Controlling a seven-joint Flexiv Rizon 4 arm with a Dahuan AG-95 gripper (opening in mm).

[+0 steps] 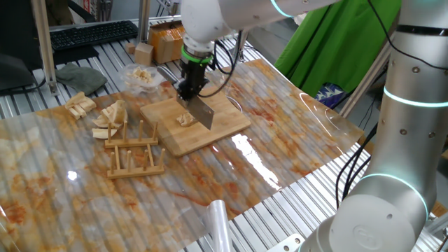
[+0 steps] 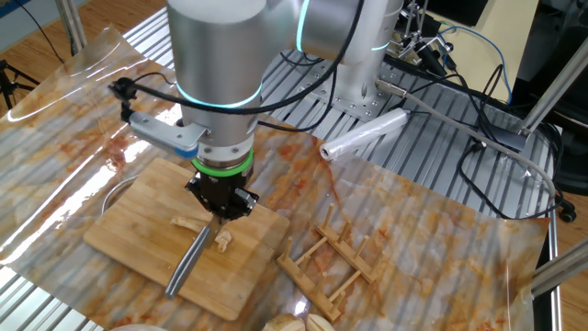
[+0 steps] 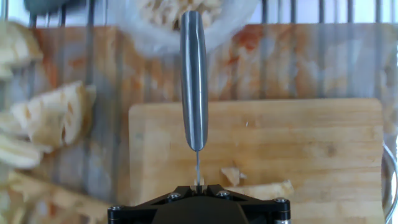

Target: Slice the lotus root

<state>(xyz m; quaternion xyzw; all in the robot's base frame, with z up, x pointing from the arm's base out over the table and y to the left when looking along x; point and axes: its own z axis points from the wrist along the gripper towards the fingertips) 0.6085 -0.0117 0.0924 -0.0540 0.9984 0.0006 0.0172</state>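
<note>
Gripping a knife (image 1: 204, 112) (gripper (image 1: 190, 89) clamped) over lotus root (image 1: 185, 120).

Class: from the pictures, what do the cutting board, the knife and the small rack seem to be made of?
Cutting board: pale wood, perhaps bamboo; visible strips and grain, matte. Knife: probably steel; grey, smooth, reflective. Rack: light unpainted wood; pale pegs and slats.

A rectangular wooden cutting board (image 1: 199, 126) lies on the clear plastic sheet (image 1: 294, 147) covering the table. Small pale lotus root bits (image 1: 185, 120) sit on the board, just beside the steel knife blade (image 1: 204, 112) that hangs below the black two-finger gripper (image 1: 190, 89). In the one fixed view, a wooden slatted rack (image 1: 133, 155) lies left of the board, tan wedge-shaped pieces (image 1: 108, 117) behind the rack, and a clear plastic bowl (image 1: 140, 77) behind the board.
</note>
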